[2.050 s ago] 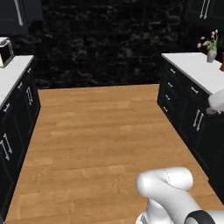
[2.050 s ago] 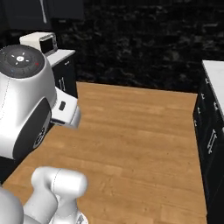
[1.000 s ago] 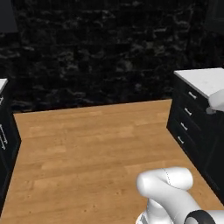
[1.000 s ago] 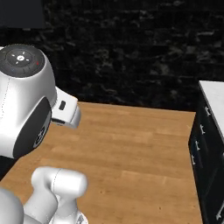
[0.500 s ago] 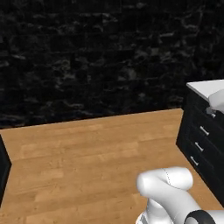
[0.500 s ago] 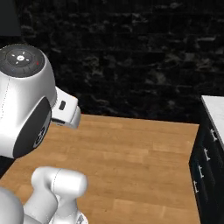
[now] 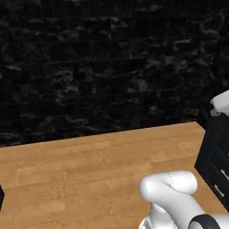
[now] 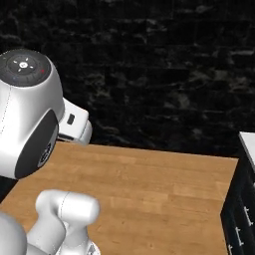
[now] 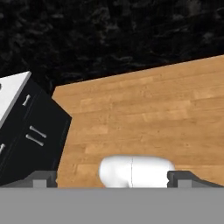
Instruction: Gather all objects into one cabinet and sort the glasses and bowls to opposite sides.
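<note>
The objects, the glasses, the bowls and the cabinet are all out of view. In the hand view my gripper (image 9: 113, 179) is open, its two dark fingertips (image 9: 43, 178) set wide apart at the bottom with nothing between them. It looks down over a wooden floor (image 9: 144, 105). My white arm rises at the lower right of the left base view and at the left of the right base view.
A black stone wall (image 7: 112, 67) spans the back. A low black drawer unit (image 7: 214, 156) with small white pulls stands at the right, also seen as a drawer unit (image 8: 240, 214) and as a white-topped drawer unit (image 9: 26, 131). Open wooden floor (image 7: 89, 170) lies ahead.
The whole picture has shifted: the base has turned, so the left counter units slid out of frame and the black wall drew closer. The arm holds the same pose, jaws still wide.
</note>
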You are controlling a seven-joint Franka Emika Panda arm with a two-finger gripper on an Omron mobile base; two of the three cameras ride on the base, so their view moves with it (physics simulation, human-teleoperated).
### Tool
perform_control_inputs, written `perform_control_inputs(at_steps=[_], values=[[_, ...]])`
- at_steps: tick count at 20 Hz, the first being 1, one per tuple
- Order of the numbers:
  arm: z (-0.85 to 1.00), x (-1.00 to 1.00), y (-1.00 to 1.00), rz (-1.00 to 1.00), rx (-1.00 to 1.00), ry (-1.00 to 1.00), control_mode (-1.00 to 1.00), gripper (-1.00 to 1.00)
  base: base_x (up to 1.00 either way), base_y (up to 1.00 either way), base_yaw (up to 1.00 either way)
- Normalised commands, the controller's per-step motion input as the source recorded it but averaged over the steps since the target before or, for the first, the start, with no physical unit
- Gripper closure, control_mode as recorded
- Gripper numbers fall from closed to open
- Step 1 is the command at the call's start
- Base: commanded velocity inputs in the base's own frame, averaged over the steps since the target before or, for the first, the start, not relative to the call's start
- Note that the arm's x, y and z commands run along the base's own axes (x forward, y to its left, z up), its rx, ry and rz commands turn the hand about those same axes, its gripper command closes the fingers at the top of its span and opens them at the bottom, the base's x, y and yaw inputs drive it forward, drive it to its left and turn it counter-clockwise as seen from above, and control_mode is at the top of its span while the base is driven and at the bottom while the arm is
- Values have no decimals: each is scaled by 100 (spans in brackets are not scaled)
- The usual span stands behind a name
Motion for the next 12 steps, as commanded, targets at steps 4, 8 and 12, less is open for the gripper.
perform_control_inputs(at_steps=[4, 8, 12], values=[[0, 0, 0, 0, 0, 0, 100, -100, 85, 0, 6], [0, 0, 0, 0, 0, 0, 100, -100, 70, 2, 19], [0, 0, 0, 0, 0, 0, 100, -100, 50, 3, 34]])
